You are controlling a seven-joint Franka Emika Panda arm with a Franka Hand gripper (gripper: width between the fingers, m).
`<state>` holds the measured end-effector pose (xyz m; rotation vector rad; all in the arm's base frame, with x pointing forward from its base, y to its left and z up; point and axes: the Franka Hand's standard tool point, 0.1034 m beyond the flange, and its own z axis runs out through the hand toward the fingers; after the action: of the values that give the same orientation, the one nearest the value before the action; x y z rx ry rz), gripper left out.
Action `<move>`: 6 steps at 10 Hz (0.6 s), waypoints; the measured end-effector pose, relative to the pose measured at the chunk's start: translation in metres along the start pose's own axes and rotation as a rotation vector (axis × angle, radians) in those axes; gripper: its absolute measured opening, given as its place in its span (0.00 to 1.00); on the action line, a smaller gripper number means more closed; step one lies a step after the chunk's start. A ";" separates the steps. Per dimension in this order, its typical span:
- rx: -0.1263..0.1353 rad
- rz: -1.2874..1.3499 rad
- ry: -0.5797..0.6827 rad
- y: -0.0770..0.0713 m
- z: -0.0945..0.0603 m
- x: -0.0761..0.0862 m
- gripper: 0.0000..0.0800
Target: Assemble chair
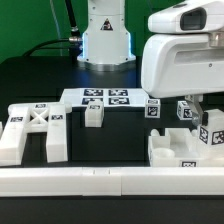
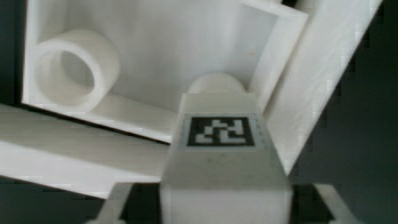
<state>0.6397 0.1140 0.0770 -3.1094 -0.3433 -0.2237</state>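
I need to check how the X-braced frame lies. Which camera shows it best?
The exterior view: the X-braced frame lies uncovered at the exterior view's left, with its tags visible. The wrist view shows none of it, only a tagged white piece and a part with a round hole.

The black table [image 1: 30, 85] carries a long white rail [image 1: 110, 180] along one edge. Just beside the rail lie the X-braced frame [image 1: 35, 130], toward the exterior view's left, and a chunky seat block [image 1: 180, 150], toward its right. Nearer the table's middle lie the marker board [image 1: 105, 98], a small block [image 1: 94, 115] just beside it, and two tagged cubes [image 1: 153, 109].
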 end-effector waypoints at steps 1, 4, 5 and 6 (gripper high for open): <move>0.000 0.070 0.000 0.000 0.000 0.000 0.36; 0.017 0.353 0.004 -0.001 0.000 0.001 0.36; 0.017 0.441 0.002 -0.002 0.000 0.000 0.36; 0.017 0.559 -0.003 -0.002 0.000 0.000 0.36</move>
<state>0.6393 0.1158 0.0770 -3.0305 0.5163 -0.2022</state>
